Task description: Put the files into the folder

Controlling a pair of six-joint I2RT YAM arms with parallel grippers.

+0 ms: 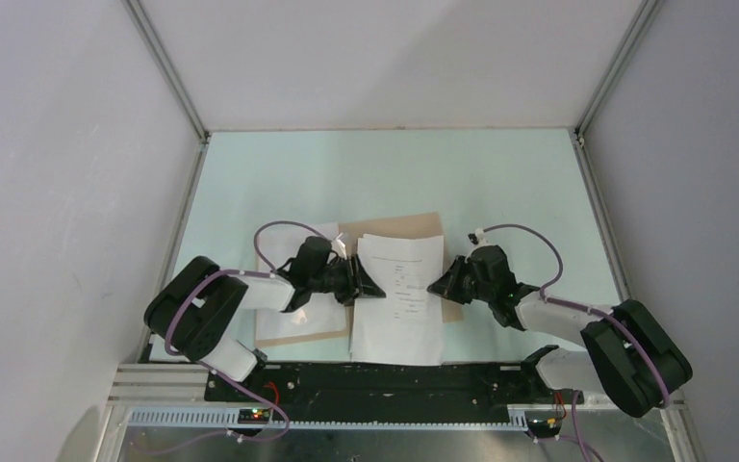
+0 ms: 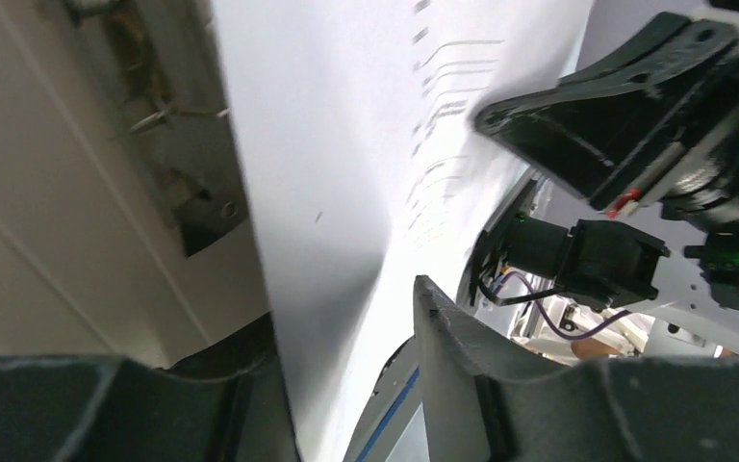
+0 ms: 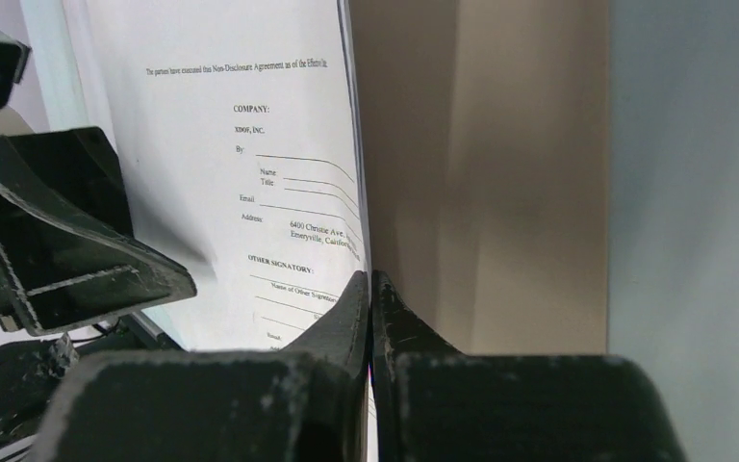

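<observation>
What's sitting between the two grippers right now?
In the top external view, the printed files span the gap between the left gripper and the right gripper, with the tan folder beneath.

Robot lab test cell, white panel walls [image 1: 58,144], aluminium frame struts [image 1: 166,67], pale green tabletop [image 1: 385,173]

One folder [image 1: 421,227], one files [image 1: 402,298] stack, two grippers [image 1: 368,281] [image 1: 437,286].
</observation>
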